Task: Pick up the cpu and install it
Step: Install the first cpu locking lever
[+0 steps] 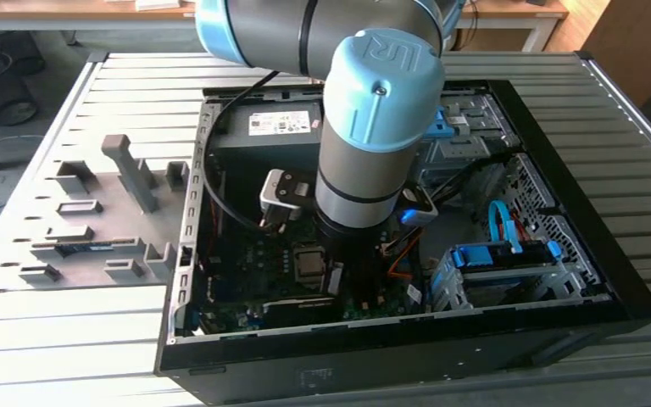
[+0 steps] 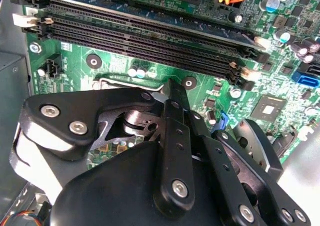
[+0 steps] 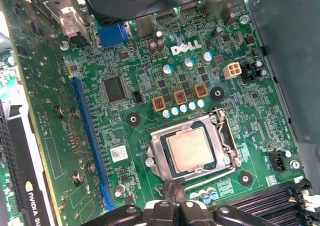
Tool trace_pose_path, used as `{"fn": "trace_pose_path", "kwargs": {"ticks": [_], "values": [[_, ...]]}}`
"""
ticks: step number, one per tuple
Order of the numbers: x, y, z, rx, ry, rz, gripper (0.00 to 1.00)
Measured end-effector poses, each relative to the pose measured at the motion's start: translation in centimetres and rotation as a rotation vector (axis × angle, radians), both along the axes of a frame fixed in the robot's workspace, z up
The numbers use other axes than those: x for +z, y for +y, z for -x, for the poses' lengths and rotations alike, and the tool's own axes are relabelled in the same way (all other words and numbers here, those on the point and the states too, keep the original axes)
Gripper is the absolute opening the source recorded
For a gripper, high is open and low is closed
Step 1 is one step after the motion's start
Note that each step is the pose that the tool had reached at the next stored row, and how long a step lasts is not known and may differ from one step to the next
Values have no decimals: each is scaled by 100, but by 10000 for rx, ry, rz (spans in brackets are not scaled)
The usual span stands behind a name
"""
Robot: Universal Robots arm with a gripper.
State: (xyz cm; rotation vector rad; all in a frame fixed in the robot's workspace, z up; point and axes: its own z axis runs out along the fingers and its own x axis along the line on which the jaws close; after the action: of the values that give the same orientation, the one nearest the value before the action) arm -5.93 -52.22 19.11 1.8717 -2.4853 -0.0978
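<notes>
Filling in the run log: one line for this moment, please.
stage: cpu lying in socket | gripper: beside socket edge, holding nothing visible | arm: inside computer case

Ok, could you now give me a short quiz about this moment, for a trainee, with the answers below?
1. True or false: the cpu lies on the grey table outside the computer case.
2. In the first wrist view, the cpu sits in: A) the metal-framed socket; B) a memory slot; C) the drive cage.
3. Fill in: the long slot on the board, in the first wrist view, is coloured ____.

Key: 1 false; 2 A; 3 blue.
</notes>
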Motion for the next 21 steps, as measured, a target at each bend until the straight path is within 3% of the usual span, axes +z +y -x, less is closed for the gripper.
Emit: {"fn": "trace_pose_path", "kwargs": {"ticks": [14,21], "values": [[-53,0,-43,14,-5,-4,10],[18,1,-42,12,-7,-5,10]]}}
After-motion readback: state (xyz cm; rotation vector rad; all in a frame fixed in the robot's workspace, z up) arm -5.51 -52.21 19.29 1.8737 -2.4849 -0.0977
